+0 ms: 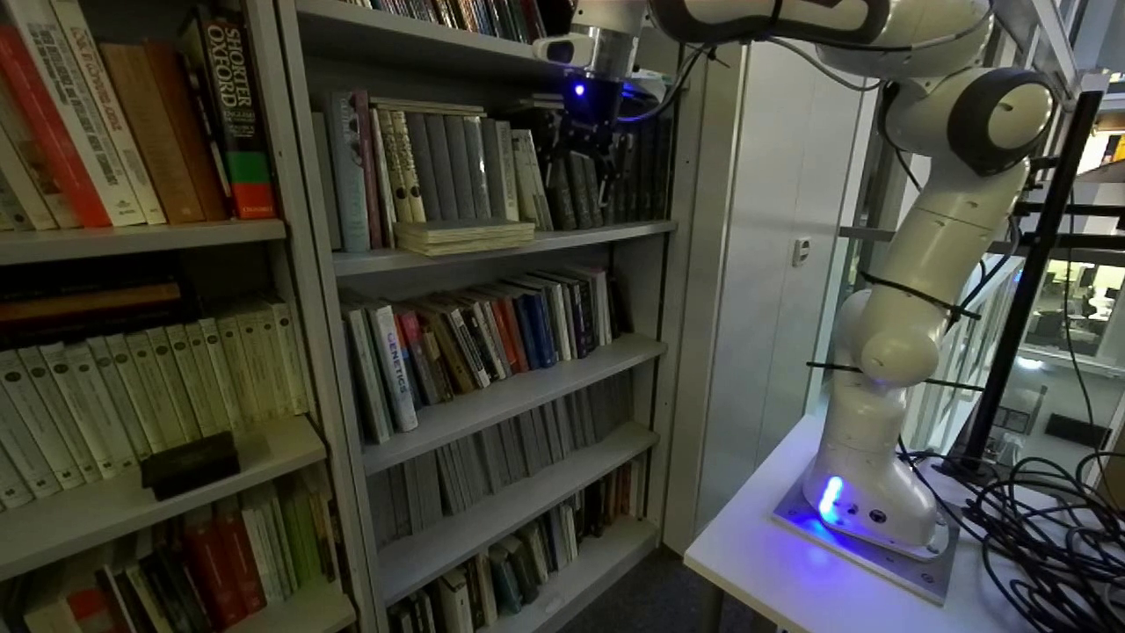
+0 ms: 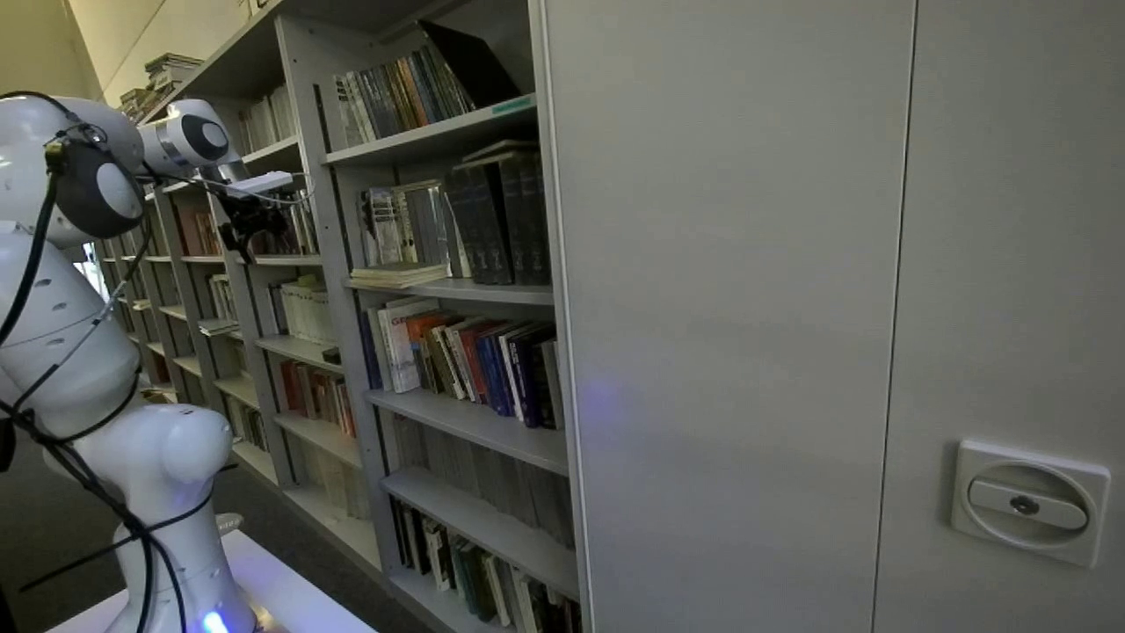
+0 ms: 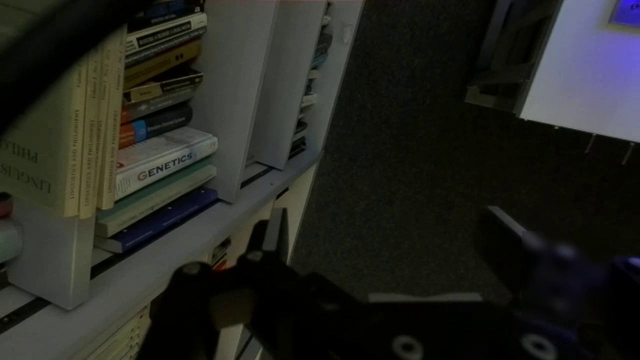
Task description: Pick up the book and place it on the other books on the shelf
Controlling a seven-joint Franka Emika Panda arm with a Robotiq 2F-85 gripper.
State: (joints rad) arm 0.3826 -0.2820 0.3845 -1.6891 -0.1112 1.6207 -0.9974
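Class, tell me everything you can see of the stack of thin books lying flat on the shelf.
The stack of thin books lies flat on the grey shelf, near its front edge, before upright books. Its books are closed, their ends slightly staggered. The top cover is dull olive and looks like paper; the cream spines read LINGUISTICS AND PHILOSOPHY in the wrist view. Whether it touches the books behind is unclear. The fingers do not touch it.
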